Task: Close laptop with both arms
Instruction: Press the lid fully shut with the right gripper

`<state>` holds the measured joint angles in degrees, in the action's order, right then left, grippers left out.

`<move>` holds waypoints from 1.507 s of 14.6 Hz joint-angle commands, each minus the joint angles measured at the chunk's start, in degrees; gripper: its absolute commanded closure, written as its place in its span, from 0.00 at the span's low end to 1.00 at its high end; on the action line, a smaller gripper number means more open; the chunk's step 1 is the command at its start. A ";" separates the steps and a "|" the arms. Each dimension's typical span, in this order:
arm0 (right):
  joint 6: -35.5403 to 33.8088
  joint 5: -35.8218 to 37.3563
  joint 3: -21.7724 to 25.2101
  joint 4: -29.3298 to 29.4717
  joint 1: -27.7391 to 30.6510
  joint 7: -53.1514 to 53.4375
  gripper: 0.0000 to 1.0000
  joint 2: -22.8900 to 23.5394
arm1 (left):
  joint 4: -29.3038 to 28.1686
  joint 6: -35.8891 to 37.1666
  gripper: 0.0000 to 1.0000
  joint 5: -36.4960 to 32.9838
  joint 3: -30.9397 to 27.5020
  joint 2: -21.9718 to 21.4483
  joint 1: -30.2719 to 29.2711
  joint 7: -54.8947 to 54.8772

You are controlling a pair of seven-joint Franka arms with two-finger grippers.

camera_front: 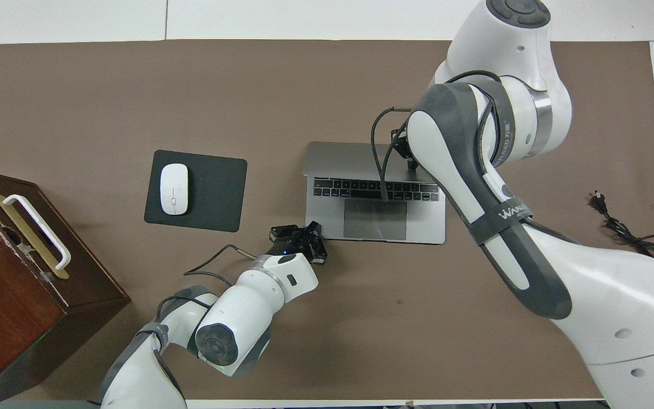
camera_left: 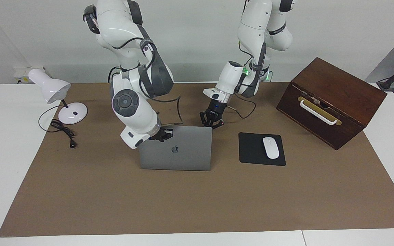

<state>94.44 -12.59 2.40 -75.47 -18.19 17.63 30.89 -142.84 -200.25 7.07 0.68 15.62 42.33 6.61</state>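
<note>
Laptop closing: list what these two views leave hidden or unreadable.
- Screen of the laptop: the lowered lid covers it in both views.
- Right gripper: overhead, its own arm hides it; finger state unreadable.
- Left gripper by the laptop's corner nearest the robots: contact unclear, too small.
- Keyboard's upper rows: overhead, under the lid.

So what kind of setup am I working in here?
Likely a lab bench staged as an office desk: a laptop on a brown mat, a white mouse on a black mouse pad, a desk lamp, plain white wall.
</note>
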 commanded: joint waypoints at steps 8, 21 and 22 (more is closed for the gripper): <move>17.70 -1.12 -0.64 -15.66 -1.93 0.38 1.00 -2.07 | -0.69 -0.32 1.00 1.28 -0.50 3.28 1.97 -2.13; 18.70 -0.08 -0.29 -17.52 -1.41 -1.02 1.00 -3.03 | -0.78 -0.05 1.00 1.28 -0.41 3.28 1.97 -2.66; 15.72 1.32 -0.12 -15.51 -0.97 -1.20 1.00 -3.81 | -0.78 -0.05 1.00 1.28 -0.41 3.28 1.88 -2.66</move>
<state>114.16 -12.31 2.26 -92.06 -20.52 17.58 29.30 -142.93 -200.51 7.07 0.62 15.69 42.44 4.65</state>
